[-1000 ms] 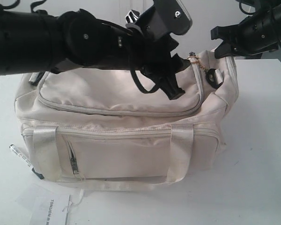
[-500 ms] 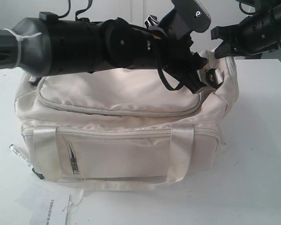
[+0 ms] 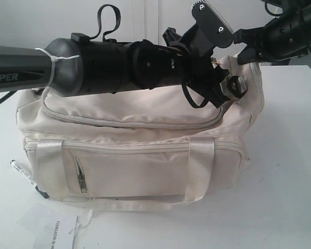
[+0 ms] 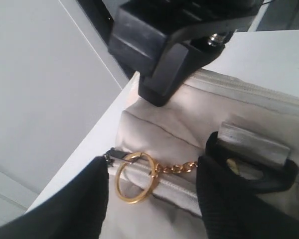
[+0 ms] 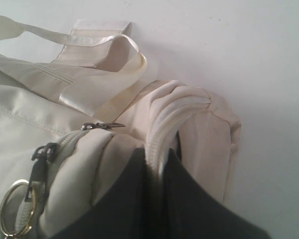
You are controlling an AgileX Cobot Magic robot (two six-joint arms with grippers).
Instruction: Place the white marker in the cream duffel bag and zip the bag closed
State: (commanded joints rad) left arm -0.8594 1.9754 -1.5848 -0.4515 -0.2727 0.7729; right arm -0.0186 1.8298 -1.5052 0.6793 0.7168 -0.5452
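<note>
The cream duffel bag [image 3: 135,150] stands on the white table, its top flap lying flat. The white marker [image 3: 22,171] lies on the table beside the bag's left end, outside it. My left gripper [image 3: 224,92] reaches across the bag to its right end. It is open, with its jaws either side of the gold ring [image 4: 134,178] on the zipper pull, and I cannot tell whether they touch it. My right gripper [image 3: 246,52] is shut on the corded rim [image 5: 164,124] of the bag's right end, pinched between its black fingers [image 5: 189,199].
A printed paper tag [image 3: 54,231] lies on the table in front of the bag's left corner. A grey strap buckle [image 4: 254,144] sits close to the ring. The left arm [image 3: 93,67] spans the whole top of the bag.
The left arm has moved a little to the right over the bag's top, bringing its gripper closer to the ring at the right end. The right gripper has kept its hold and place.
</note>
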